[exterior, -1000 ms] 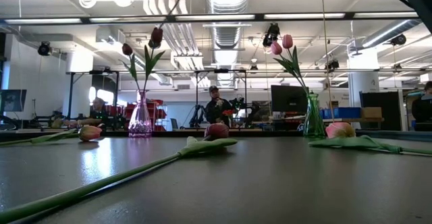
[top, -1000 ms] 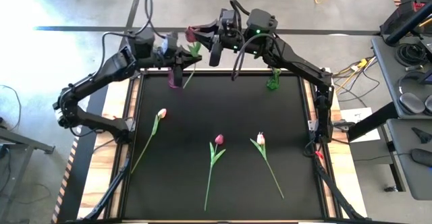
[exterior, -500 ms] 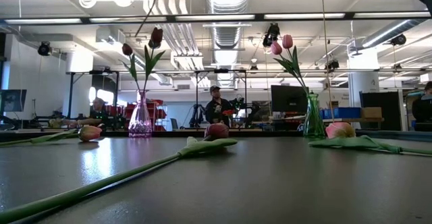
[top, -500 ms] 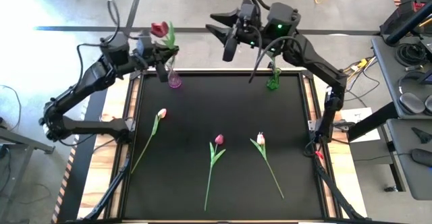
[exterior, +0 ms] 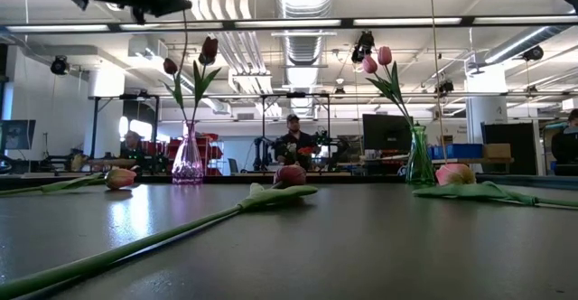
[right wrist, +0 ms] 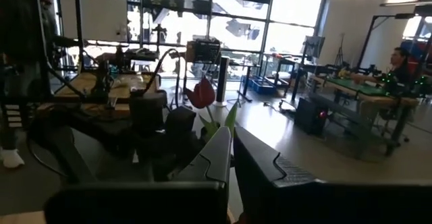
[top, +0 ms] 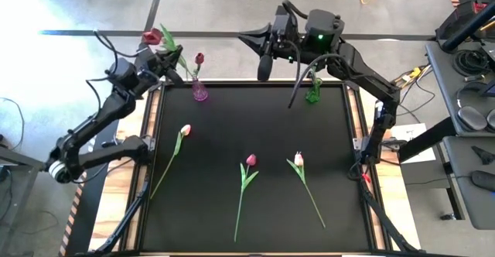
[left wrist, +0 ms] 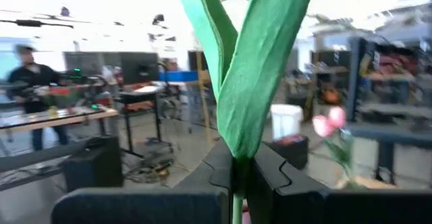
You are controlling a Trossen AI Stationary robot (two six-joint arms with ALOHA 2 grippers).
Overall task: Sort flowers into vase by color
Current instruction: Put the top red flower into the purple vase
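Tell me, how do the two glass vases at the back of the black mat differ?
The pink vase is tall with a wide base; the green vase is slimmer and about as tall. The pink vase holds dark magenta tulips, the green vase pale pink ones. The pink vase stands nearer the left end effector, which grips another magenta tulip by its stem; the green vase stands below the right arm. Both are clear tinted glass, upright, at the mat's far edge.
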